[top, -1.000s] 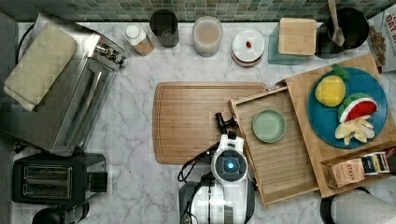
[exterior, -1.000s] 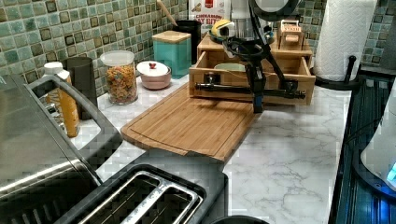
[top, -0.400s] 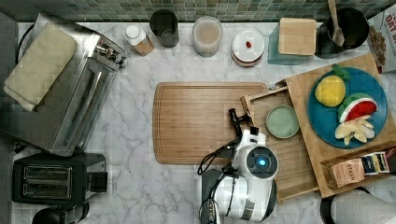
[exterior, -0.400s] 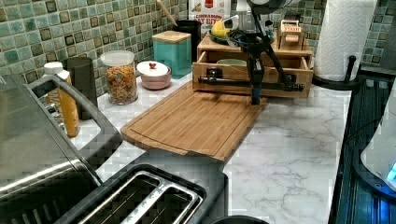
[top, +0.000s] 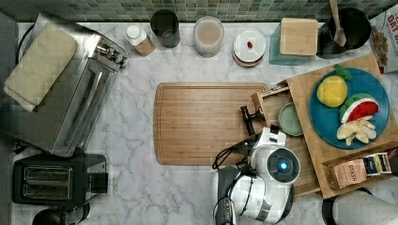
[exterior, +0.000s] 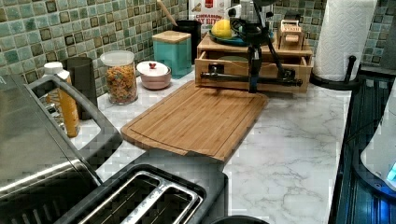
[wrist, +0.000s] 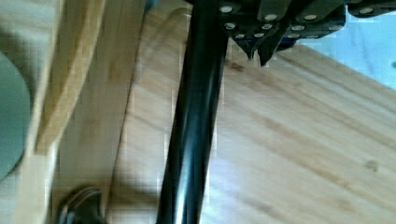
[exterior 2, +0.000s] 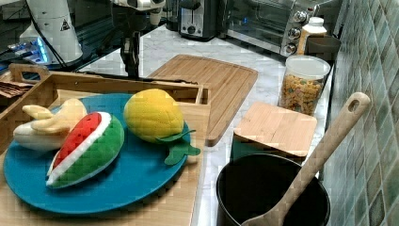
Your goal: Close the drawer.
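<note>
The drawer is a shallow bamboo tray that stands partly out of the wooden box, on the top view's right. Its long black bar handle runs along the drawer front. My gripper hangs straight down against the outer side of the handle, near its middle. Up close, the handle lies right beside the gripper, whose fingers are shut with nothing between them. In the top view my wrist covers the fingers. A green bowl sits inside the drawer.
A bamboo cutting board lies directly in front of the drawer. A blue plate of toy fruit and a tea box rest on the box top. Jars line the tiled wall. A paper towel roll stands beside the box.
The drawer has slid into the box, toward the top view's right, and my arm has moved with it. Less of the drawer's floor shows.
</note>
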You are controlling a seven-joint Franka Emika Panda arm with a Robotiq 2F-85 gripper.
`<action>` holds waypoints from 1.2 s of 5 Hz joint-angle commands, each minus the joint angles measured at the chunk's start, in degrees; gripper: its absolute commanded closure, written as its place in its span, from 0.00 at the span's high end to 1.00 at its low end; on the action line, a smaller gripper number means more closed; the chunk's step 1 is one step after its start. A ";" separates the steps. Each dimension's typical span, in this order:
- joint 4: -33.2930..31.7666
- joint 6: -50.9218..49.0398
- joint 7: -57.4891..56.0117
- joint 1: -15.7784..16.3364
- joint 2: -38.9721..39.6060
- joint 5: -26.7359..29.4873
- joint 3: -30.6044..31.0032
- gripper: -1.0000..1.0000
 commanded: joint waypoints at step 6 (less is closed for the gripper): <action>27.87 4.48 -12.33 -6.93 17.51 5.45 -10.68 0.00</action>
